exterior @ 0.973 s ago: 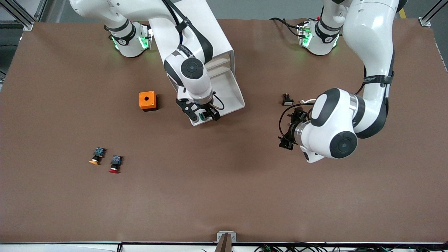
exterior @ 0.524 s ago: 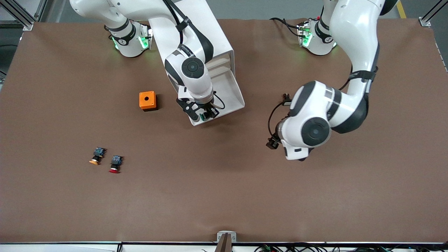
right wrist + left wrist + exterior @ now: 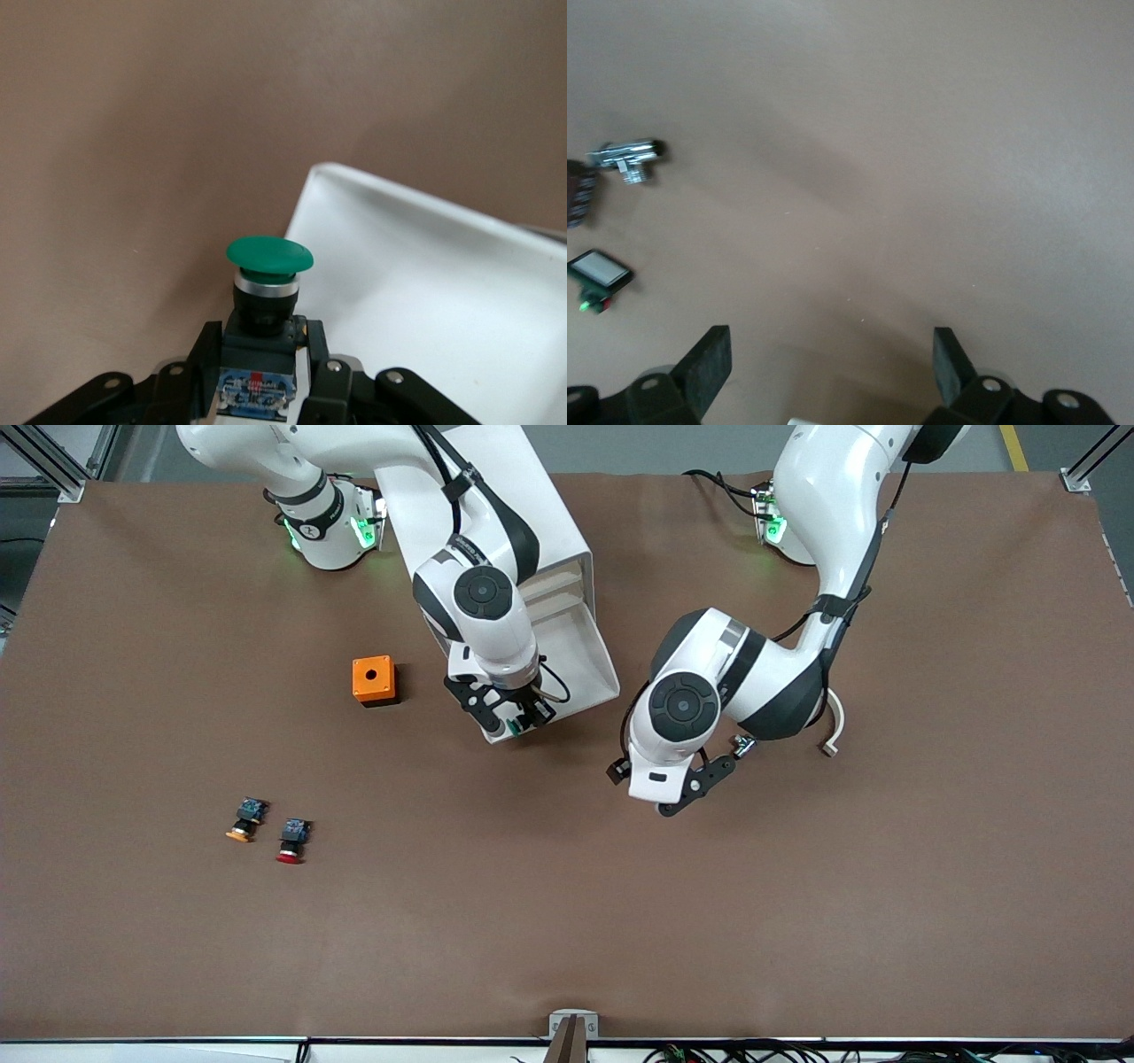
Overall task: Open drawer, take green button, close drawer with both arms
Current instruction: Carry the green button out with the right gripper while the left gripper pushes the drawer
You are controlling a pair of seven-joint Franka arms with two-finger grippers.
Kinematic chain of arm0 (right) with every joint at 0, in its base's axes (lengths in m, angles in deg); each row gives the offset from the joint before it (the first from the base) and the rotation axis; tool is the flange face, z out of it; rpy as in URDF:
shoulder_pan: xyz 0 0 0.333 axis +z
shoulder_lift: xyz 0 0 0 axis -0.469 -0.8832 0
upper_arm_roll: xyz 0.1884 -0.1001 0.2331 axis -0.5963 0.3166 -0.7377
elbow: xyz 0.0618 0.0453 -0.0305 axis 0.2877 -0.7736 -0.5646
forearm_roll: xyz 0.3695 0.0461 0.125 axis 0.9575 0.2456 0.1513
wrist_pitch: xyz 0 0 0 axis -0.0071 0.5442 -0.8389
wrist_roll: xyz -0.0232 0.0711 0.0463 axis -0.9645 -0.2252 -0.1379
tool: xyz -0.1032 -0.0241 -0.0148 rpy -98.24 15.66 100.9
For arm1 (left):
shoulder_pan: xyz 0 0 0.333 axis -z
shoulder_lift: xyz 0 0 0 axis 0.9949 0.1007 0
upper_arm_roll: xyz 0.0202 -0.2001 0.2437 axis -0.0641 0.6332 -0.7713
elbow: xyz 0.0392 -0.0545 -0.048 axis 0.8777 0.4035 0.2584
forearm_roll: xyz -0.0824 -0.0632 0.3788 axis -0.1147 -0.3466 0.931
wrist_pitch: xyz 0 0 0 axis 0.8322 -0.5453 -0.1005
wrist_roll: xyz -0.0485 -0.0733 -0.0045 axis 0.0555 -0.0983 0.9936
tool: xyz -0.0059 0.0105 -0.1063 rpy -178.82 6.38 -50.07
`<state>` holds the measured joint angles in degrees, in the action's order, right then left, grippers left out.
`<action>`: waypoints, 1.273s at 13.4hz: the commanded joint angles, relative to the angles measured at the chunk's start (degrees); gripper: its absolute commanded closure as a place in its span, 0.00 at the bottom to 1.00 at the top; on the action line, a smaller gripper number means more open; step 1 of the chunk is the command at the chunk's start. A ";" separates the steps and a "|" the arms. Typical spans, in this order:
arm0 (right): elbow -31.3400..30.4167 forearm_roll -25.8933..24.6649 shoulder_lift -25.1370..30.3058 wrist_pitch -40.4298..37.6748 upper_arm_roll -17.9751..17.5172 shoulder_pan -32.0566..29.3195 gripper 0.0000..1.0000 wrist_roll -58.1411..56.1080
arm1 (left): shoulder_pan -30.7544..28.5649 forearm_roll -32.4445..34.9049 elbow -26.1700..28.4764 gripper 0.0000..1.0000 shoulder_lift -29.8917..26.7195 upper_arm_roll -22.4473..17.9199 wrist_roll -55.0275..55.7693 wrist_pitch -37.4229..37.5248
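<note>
Button (image 3: 268, 255): green cap, silver ring, black body, blue rear block. Drawer (image 3: 576, 657): white tray. Table (image 3: 567, 921): plain brown. Box (image 3: 373, 680): orange, black hole. Loose buttons: orange cap (image 3: 237, 834), red cap (image 3: 286, 857).

Right claw (image 3: 516, 719) clamped shut, pointing down, left claw (image 3: 828, 367) spread wide, high over table

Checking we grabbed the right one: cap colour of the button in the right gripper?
Green; the button shows best in the right wrist view, clamped in the right gripper.
</note>
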<state>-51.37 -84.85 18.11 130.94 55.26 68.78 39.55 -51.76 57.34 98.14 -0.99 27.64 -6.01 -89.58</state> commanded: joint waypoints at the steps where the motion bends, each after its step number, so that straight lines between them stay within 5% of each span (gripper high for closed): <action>1: 4.30 0.75 0.89 -5.99 -0.27 -4.68 0.99 -9.56 | 1.64 1.31 3.89 0.00 -0.57 0.27 -1.84 -4.96; 9: 6.51 0.84 -0.86 -7.59 -0.18 -21.82 0.99 -52.62 | 7.00 1.05 3.90 0.00 5.75 2.64 -7.47 -10.50; 17: 13.54 0.48 -13.34 -7.50 -0.10 -33.96 0.99 -77.62 | 8.50 -5.27 4.16 0.00 6.55 8.34 -4.76 -7.96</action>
<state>-40.72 -84.77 7.62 124.01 56.16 36.71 -35.24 -43.52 53.81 102.01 6.00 34.37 -11.98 -98.98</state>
